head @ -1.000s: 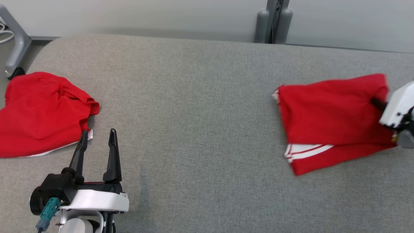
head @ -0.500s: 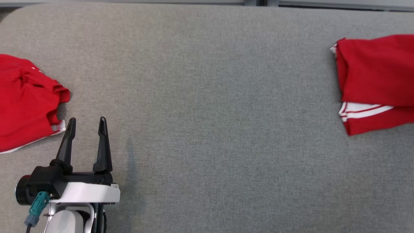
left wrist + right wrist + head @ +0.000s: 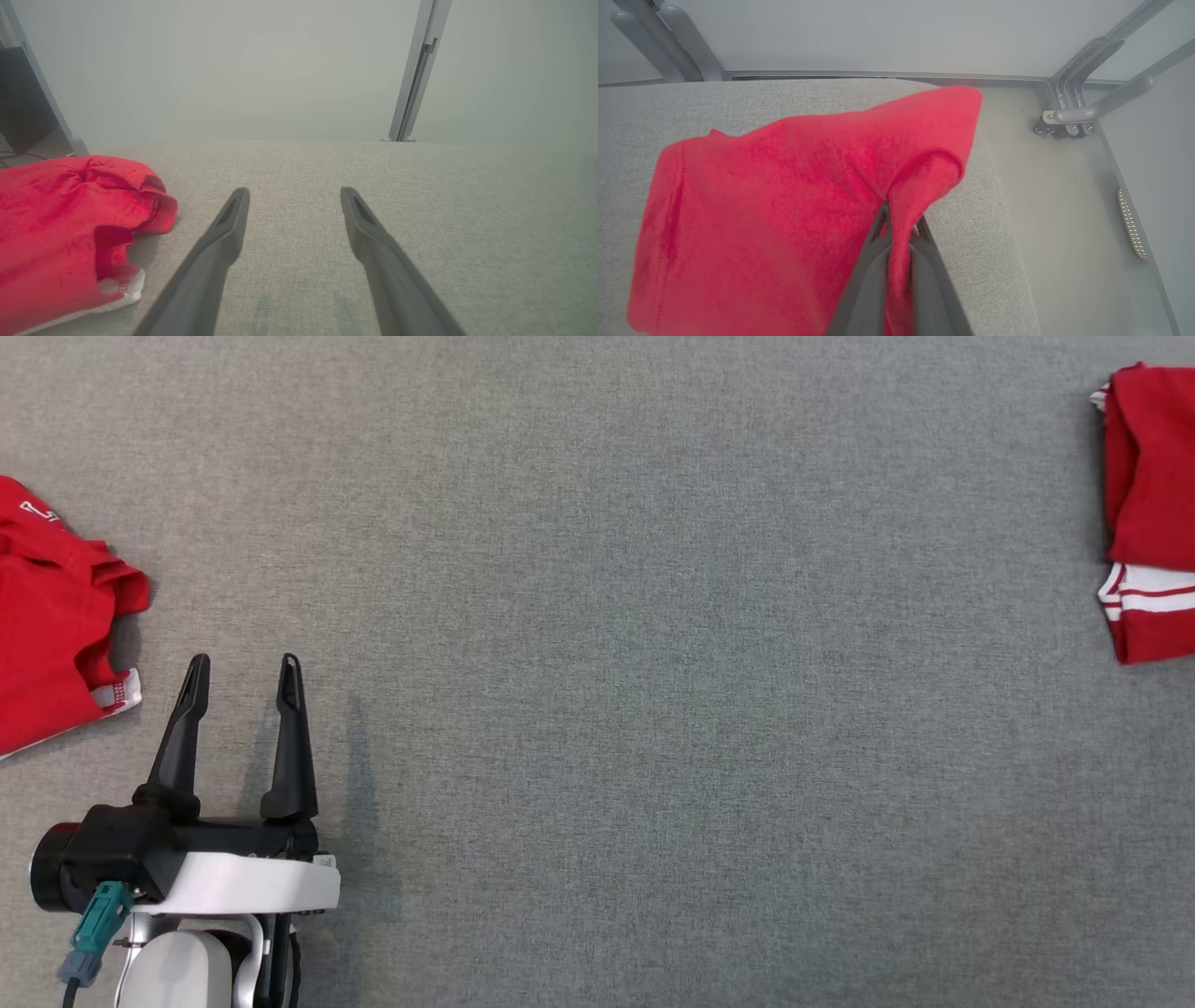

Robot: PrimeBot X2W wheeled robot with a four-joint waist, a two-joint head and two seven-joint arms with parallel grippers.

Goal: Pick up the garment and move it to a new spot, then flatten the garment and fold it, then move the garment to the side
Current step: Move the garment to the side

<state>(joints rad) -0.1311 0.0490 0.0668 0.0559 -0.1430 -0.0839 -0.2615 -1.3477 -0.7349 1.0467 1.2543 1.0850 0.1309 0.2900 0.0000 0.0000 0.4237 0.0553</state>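
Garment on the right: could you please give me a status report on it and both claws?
Right claw shut on folded garment. Left claw open, empty, over grey table. Crumpled red garment beside left claw, not touching.

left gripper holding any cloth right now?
No: the left gripper stands open with nothing between its fingers; the crumpled red garment lies beside it, untouched.

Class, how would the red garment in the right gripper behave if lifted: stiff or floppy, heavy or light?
Probably floppy: the red garment bunches and drapes where the right gripper pinches it. Likely light: one thin pinch tents its corner.
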